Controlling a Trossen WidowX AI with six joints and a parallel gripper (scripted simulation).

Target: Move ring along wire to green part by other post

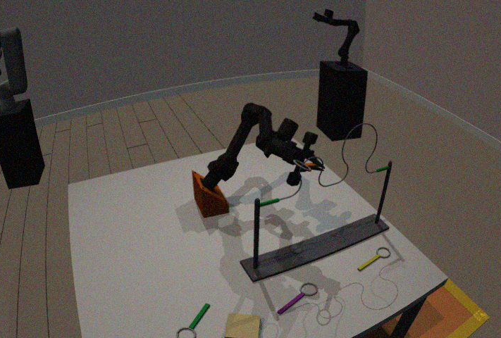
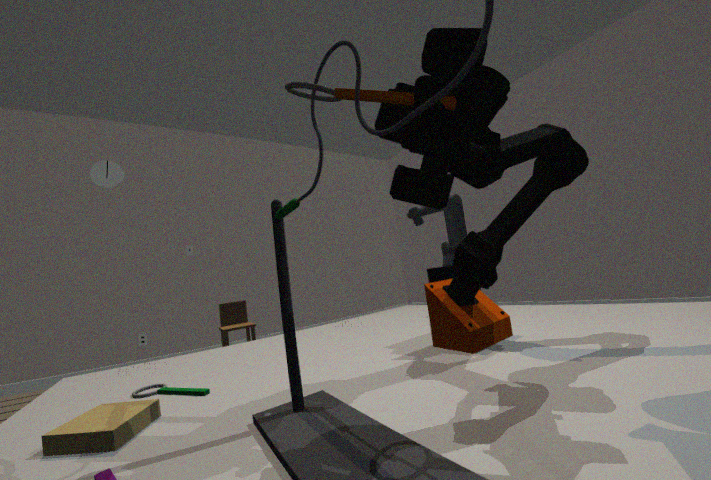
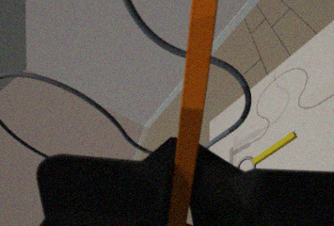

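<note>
My gripper is shut on the orange handle, high above the table. The ring lies nearly flat at the handle's far end, around a steep stretch of grey wire in the exterior view; the gap is too small to judge. The ring is outside the wrist view. In the top view this is beyond the left green part; the other green part is at the right post.
The left post stands on the dark base. Wire bends pass close to the handle and fingers. A purple-handled ring, a yellow-handled ring, a green-handled ring and a tan block lie on the table.
</note>
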